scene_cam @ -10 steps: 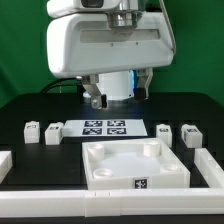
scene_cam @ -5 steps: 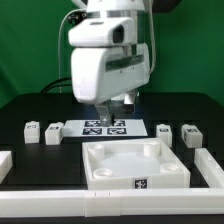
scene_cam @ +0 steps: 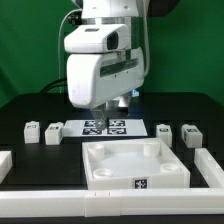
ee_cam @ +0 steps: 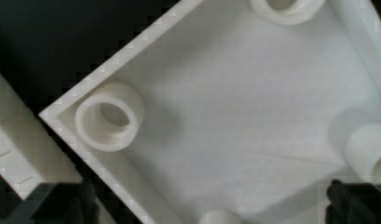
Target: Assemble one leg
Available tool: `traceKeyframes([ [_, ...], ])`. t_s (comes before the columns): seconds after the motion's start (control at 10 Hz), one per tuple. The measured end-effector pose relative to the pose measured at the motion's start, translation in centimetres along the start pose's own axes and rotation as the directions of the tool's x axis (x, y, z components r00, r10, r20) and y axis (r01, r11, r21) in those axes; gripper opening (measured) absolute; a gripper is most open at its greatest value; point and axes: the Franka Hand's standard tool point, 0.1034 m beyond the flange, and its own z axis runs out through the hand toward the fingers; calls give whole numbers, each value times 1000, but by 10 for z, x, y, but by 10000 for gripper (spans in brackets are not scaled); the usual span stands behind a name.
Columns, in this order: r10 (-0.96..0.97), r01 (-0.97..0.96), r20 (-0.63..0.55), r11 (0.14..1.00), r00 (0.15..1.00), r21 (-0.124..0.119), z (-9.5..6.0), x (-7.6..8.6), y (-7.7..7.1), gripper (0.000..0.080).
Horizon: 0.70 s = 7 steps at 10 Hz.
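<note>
Four small white legs stand on the black table in the exterior view: two at the left (scene_cam: 32, 131) (scene_cam: 53, 131) and two at the right (scene_cam: 164, 131) (scene_cam: 188, 134). The large white tabletop (scene_cam: 100, 172) lies in front of them, with round corner holes. My gripper (scene_cam: 110, 110) hangs above the table behind the tabletop, over the marker board, apart from every leg. In the wrist view my gripper (ee_cam: 208, 205) is open and empty, its dark fingertips (ee_cam: 59, 202) wide apart over the tabletop (ee_cam: 222, 120). No leg shows in the wrist view.
The marker board (scene_cam: 105, 127) lies flat between the two pairs of legs. White rails border the work area at the front (scene_cam: 50, 198), the exterior view's left (scene_cam: 5, 163) and right (scene_cam: 212, 168). The arm's bulky body (scene_cam: 100, 60) hides the middle of the back of the table.
The arm has turned at the wrist and shifted toward the exterior view's left. The gripper hangs a little lower over the marker board. The legs and the tabletop have not moved.
</note>
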Motion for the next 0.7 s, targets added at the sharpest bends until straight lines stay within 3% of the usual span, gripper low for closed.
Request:
traceKeyframes([
  [0.1,-62,62,1,998,998,3,11,-14,-16,650],
  [0.3,-146,146,1,989,989,-36,17,-19,-30,650],
  [0.4,-207,207,11,978,978,-41,19,-14,-34,650],
  [0.5,-250,250,16,965,968,-78,20,3,-38,650],
  [0.7,-255,256,22,964,967,-71,22,1,-39,650],
])
